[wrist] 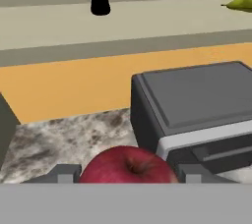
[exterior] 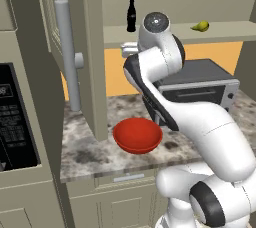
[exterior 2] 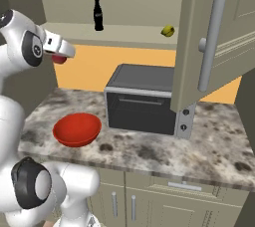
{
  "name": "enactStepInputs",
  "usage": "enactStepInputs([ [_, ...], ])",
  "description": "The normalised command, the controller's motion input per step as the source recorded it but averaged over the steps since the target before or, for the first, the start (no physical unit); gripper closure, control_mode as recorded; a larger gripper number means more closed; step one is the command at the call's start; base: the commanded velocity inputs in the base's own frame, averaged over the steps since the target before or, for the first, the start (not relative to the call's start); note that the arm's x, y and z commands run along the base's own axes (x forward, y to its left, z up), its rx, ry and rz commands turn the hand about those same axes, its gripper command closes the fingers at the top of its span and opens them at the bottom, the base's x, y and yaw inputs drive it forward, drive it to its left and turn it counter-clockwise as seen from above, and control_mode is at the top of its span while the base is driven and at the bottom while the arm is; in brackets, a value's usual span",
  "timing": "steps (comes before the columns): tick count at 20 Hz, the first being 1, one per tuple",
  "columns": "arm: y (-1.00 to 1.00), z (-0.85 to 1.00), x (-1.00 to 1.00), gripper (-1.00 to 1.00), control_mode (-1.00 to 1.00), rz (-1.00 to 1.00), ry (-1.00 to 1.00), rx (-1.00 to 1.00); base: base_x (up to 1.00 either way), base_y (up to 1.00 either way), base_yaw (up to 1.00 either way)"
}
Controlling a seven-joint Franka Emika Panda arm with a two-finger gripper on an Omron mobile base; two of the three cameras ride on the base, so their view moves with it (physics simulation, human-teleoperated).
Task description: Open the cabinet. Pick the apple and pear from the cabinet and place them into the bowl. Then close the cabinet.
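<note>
Hand view is showing the apple (wrist: pixel 127 165) sitting between the two dark finger tips of the gripper (wrist: pixel 127 173), the jaws standing wide and clamped on the fruit at either side. Right base view is showing the same red fruit (exterior 2: pixel 59 59) tucked under the white hand, up in the air above the counter (exterior 2: pixel 209 144) and above the bowl (exterior 2: pixel 77 129), well apart from it. That wide red bowl (exterior: pixel 137 135) is resting on the marbled counter, left of the dark toaster oven (exterior 2: pixel 142 99), and nothing is lying inside it. Both doors of the cabinet (exterior 2: pixel 199 47) are standing open, each with its long grey bar handle (exterior: pixel 67 54) turned outward. On the cabinet shelf (exterior: pixel 220 31) the pear (exterior: pixel 201 26) is lying toward the right end, and the dark cola bottle (exterior: pixel 131 16) is standing upright further left, well apart from the pear.
</note>
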Motion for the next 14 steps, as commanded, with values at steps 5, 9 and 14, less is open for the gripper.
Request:
enactStepInputs([
  [5,0.0,-0.61,-0.06,1.0,-1.0,0.0,0.1,0.0,0.0,0.0,0.0],
  [9,0.0,-0.67,0.0,1.0,-1.0,0.0,0.12,0.0,0.0,0.0,0.0],
  [14,0.0,-0.52,0.0,1.0,-1.0,0.0,0.16,0.02,0.0,0.0,0.0],
])
